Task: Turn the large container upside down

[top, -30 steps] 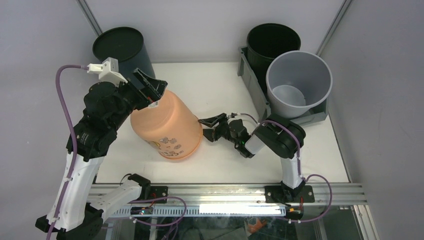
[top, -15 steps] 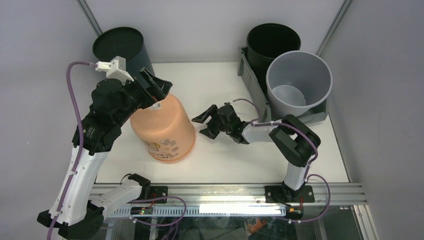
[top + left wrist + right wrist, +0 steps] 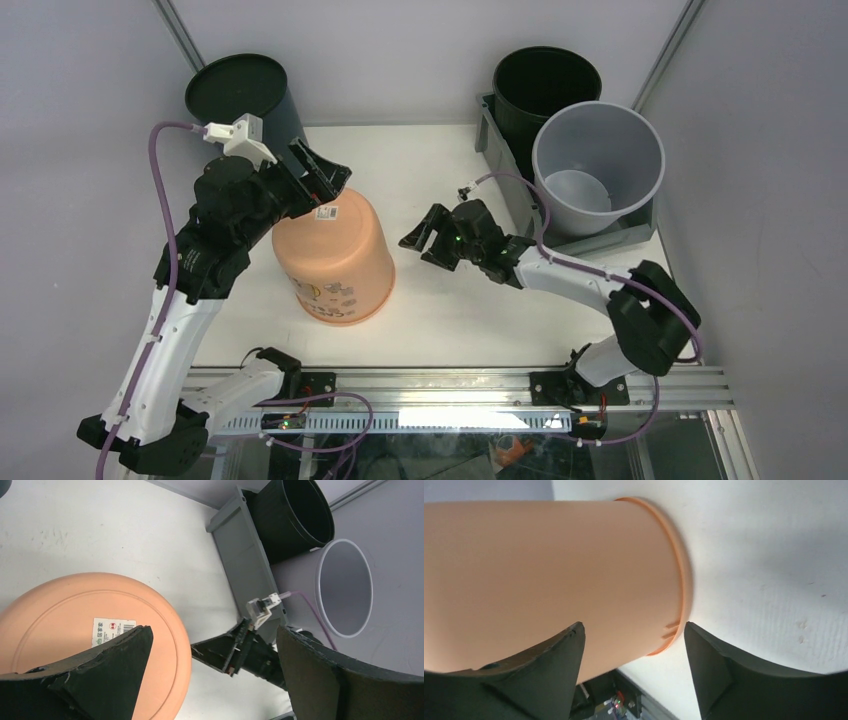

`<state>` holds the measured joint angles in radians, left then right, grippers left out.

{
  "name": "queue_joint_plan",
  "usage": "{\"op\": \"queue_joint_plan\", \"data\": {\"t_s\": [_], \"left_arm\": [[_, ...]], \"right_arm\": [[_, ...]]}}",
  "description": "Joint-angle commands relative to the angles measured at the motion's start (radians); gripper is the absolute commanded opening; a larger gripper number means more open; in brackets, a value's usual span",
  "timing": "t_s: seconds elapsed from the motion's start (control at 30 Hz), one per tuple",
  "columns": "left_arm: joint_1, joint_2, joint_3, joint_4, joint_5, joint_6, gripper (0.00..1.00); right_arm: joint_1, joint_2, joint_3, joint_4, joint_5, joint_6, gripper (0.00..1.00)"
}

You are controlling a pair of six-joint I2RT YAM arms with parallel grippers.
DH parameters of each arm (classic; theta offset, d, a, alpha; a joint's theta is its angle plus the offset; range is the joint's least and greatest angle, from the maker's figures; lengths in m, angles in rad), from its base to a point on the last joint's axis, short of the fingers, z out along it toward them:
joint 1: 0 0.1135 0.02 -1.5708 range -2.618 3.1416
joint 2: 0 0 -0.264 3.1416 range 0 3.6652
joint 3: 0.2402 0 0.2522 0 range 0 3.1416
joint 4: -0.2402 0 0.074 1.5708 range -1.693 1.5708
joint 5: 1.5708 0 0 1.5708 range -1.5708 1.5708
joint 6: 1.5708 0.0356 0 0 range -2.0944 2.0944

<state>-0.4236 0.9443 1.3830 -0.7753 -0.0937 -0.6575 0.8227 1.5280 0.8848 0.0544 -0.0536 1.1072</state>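
The large grey rectangular bin [image 3: 507,187] stands open side up at the back right, and also shows in the left wrist view [image 3: 243,565]. It holds two buckets, and neither gripper touches it. A round orange bucket [image 3: 335,260] stands upside down on its rim at the centre left. My left gripper [image 3: 325,185] is open and empty, just above the bucket's labelled base [image 3: 60,610]. My right gripper [image 3: 425,240] is open and empty, just right of the orange bucket [image 3: 549,570] and left of the bin.
A black bucket [image 3: 545,88] and a pale grey bucket [image 3: 598,165] stand inside the bin. A dark bucket [image 3: 245,95] stands open side up at the back left corner. Grey walls close in the white table [image 3: 440,320] on three sides.
The orange bucket has gone from leaning to standing on its rim, base up. My left gripper moved down slightly. My right gripper moved up slightly and turned.
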Motion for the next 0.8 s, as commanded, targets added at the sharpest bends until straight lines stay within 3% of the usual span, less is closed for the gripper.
{"op": "queue_joint_plan", "data": {"t_s": [0.0,0.23,0.37,0.5,0.6,0.77], "left_arm": [[0.005,-0.009,0.014,0.054,0.034,0.043,0.99],[0.005,-0.006,0.034,0.054,0.091,0.082,0.99],[0.005,-0.036,0.031,0.034,0.088,0.09,0.99],[0.005,-0.056,0.05,-0.005,0.054,0.094,0.99],[0.006,-0.058,0.071,-0.033,0.055,0.098,0.99],[0.005,-0.04,0.104,-0.036,0.137,0.1,0.99]], "right_arm": [[0.016,-0.096,-0.025,0.036,-0.079,-0.103,0.7],[0.134,0.145,0.134,0.188,-0.22,-0.053,0.48],[0.181,0.348,0.297,0.443,-0.251,0.047,0.47],[0.182,0.489,0.472,0.486,-0.251,0.047,0.47],[0.176,0.474,0.449,0.442,-0.283,0.043,0.5],[0.179,0.374,0.232,0.477,-0.244,0.043,0.51]]}}
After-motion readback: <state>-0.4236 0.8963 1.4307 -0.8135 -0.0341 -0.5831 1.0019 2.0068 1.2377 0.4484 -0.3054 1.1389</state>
